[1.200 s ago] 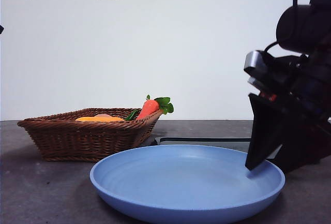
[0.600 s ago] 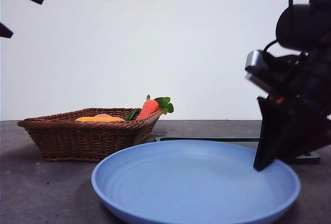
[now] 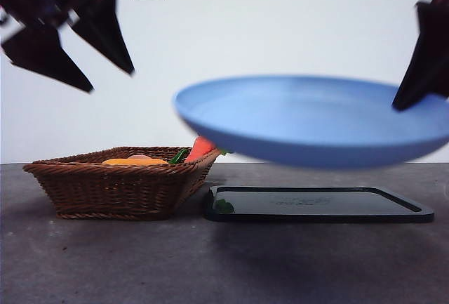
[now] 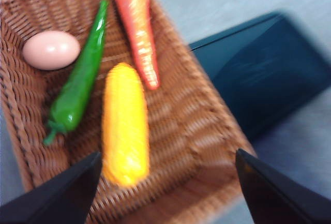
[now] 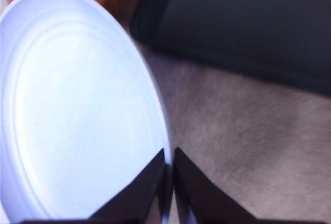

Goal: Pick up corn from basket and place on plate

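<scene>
The table (image 3: 105,262) is grey and fills the bottom part of the front view. The plate (image 3: 316,118) is the biggest thing there. It is light blue and it is up in the air in the middle and right of the frame, above the tray (image 3: 316,204). It looks a bit blurry. The right gripper (image 5: 168,169) has its two black jaws pressed together on the rim of the plate, at the right edge of the front view.

The tray is flat and black. It lies on the table at the lower right, just beside the basket (image 3: 116,181).

The basket is brown and woven and sits at the lower left of the front view. The left gripper (image 3: 84,58) hangs in the upper left of the frame, above the basket. Its jaws are wide apart and hold nothing.

The corn (image 4: 124,125) lies inside the basket, in the middle of the left wrist view. It is yellow and bumpy. A carrot (image 4: 137,27) lies just beside it, and a green pepper (image 4: 80,87) lies on its other side. A small egg (image 4: 50,49) rests near the pepper.
</scene>
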Robot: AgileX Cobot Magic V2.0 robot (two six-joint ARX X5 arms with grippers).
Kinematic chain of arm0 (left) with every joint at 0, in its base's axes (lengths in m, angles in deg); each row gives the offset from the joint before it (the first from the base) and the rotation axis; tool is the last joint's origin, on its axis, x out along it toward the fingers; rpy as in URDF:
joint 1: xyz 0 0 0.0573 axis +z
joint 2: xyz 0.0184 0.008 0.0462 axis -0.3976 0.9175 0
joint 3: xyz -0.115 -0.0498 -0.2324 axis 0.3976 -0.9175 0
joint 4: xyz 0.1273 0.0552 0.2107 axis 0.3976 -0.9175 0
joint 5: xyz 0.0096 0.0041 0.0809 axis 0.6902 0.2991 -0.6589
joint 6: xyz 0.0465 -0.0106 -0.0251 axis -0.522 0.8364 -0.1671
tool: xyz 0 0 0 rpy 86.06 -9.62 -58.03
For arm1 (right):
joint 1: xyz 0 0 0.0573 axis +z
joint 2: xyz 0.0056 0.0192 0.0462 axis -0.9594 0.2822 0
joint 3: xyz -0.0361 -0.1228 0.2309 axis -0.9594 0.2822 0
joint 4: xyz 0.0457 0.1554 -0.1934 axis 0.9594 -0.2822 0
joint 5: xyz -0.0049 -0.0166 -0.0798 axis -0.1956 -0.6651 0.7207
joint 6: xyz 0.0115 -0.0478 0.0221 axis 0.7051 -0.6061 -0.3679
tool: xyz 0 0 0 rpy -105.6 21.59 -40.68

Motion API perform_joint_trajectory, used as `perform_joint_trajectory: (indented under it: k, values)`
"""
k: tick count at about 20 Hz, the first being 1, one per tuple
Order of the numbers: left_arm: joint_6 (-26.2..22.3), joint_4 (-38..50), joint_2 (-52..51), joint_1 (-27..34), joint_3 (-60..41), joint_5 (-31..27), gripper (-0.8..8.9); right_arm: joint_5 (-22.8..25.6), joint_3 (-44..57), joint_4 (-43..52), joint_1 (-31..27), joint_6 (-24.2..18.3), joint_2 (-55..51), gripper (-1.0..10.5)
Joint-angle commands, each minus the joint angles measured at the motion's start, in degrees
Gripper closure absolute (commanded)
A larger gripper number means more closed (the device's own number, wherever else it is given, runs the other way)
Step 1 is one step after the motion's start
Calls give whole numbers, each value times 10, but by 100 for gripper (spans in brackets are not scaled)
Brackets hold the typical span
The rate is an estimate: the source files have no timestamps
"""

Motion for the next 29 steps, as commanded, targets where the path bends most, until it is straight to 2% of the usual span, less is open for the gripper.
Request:
perform_joint_trajectory:
  k: [1, 7, 11, 17, 23, 29]
  values:
    - [-29, -4, 72, -7, 52, -21, 410, -3, -11, -8, -11, 10, -31, 945]
    - [-42, -33, 216, -17, 140, -46, 410, -3, -11, -24, -32, 10, -59, 945]
    - [-48, -40, 262, -26, 151, -72, 410, -3, -11, -24, -33, 10, -59, 945]
    - [-51, -40, 295, -34, 151, -73, 413, 7, -11, -24, -33, 8, -59, 945]
    - [-48, -57, 305, -35, 152, -73, 570, 13, -11, -23, -33, 8, -59, 945]
    - [-27, -75, 287, -35, 165, -72, 584, 16, -11, -23, -33, 10, -58, 945]
